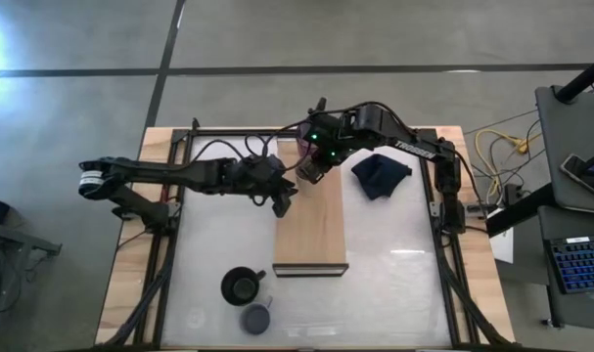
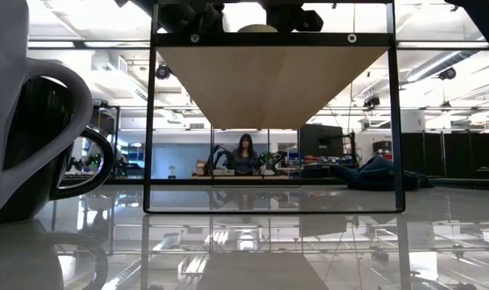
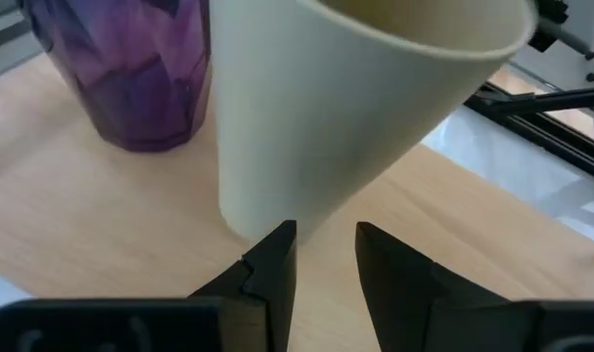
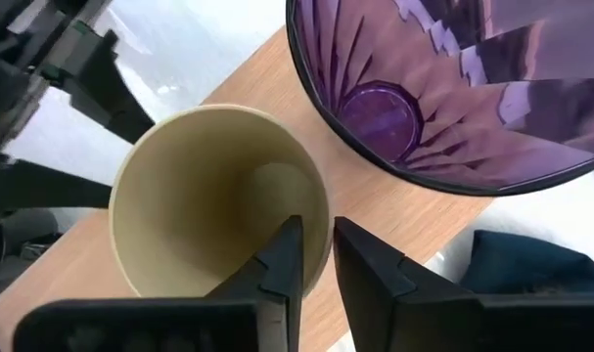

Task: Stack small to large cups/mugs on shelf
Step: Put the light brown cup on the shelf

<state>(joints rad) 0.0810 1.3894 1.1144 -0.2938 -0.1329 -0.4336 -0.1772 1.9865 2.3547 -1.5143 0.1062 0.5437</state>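
Observation:
The light-wood shelf [image 1: 311, 230] lies in the table's middle. The purple tumbler [image 4: 453, 88] stands upright on its far end [image 3: 130, 78]. The small beige cup [image 4: 213, 200] is beside the tumbler over the shelf, and my right gripper [image 4: 316, 249] is shut on it from above. My left gripper [image 3: 326, 249] is slightly open at the shelf's left edge [image 1: 283, 198], its fingertips just in front of the cup's lower wall [image 3: 277, 186]; I cannot tell if they touch. The black mug [image 1: 241, 286] and the lavender mug [image 1: 256, 318] stand on the table near the front. My right gripper pinches the beige cup's rim [image 4: 321, 220] on the side nearest the tumbler, one finger inside the cup and one outside. The fingers come from above, pointing down. The cup stays mouth up over the shelf; whether its base rests on the board does not show.
A dark navy cloth [image 1: 380, 174] lies on the table to the right of the shelf. Black frame rails [image 1: 169, 244] run along the table's left and right sides. A person [image 2: 246, 153] sits far off in the room behind.

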